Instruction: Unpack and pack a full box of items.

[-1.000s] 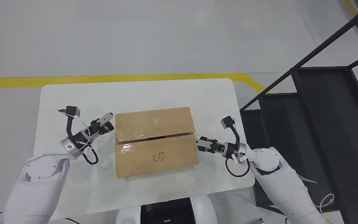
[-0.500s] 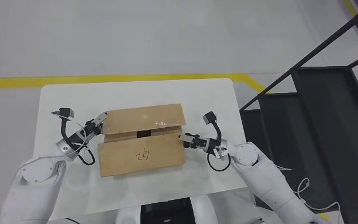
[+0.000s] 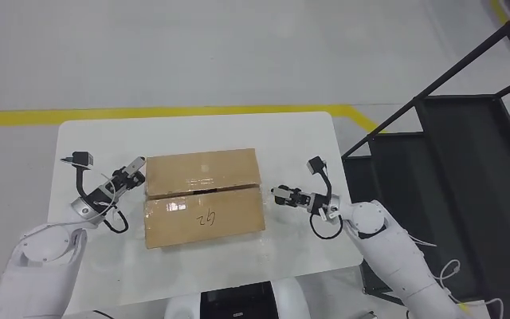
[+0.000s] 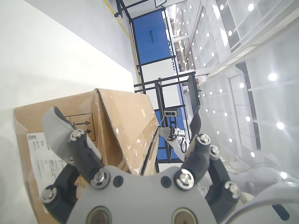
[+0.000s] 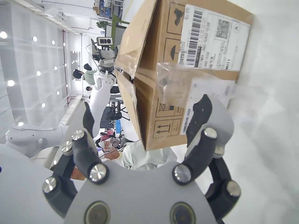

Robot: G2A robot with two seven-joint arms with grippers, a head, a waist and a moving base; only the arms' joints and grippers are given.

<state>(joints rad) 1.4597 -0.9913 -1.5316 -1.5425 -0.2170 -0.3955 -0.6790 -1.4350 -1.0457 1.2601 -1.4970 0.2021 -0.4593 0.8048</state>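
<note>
Two grippers spread wide, empty: left gripper (image 3: pixel 137 169) and right gripper (image 3: pixel 276 194) flank the box (image 3: pixel 203 198) | box mid-tabletop (image 3: pixel 96 143), flaps shut | risk: uneven push skews box, slides it toward edge

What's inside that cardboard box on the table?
Nothing of the contents shows. The cardboard box has both top flaps folded shut, meeting at a narrow seam; whatever is inside is covered.

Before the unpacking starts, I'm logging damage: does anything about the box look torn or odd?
Yes. In the right wrist view, the cardboard box has ragged, torn flap edges where its top seam meets the end face, and crumpled clear tape clings there.
</note>
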